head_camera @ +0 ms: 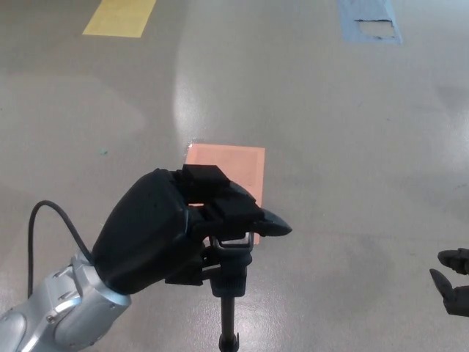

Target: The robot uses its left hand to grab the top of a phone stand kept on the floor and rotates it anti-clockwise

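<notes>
Your left arm (pixel 58 315) comes in from the lower left corner, silver forearm angled up and to the right, with a black cable (pixel 51 227) looping off its upper side. The left hand (pixel 168 231) sits at the lower middle of the view, back of the hand facing the camera, knuckles toward the upper right.

Its 2 fingers (pixel 245 213) are curled forward and down over the top of the stand (pixel 231 275), lying close beside each other rather than spread, with the tips reaching just past the stand's head on the right. The thumb is under the palm and mostly hidden, so you cannot see exactly where it presses. The fingers look closed around the stand's top; the head's metal frame shows just below them.

The stand rises from the floor (pixel 352 132) at the bottom centre. You see its black head under the fingers and a thin black pole (pixel 229 323) dropping straight down out of the bottom edge. Its base is out of view.

Beyond the hand, a pink sheet (pixel 234 165) lies flat on the floor, partly covered by the fingers. A yellow patch (pixel 117 16) lies at the top left and a blue patch (pixel 370 20) at the top right.

Your right hand (pixel 454 282) shows only as a few black fingertips at the right edge, well apart from the stand; its fingers are set apart, the hand open.
</notes>
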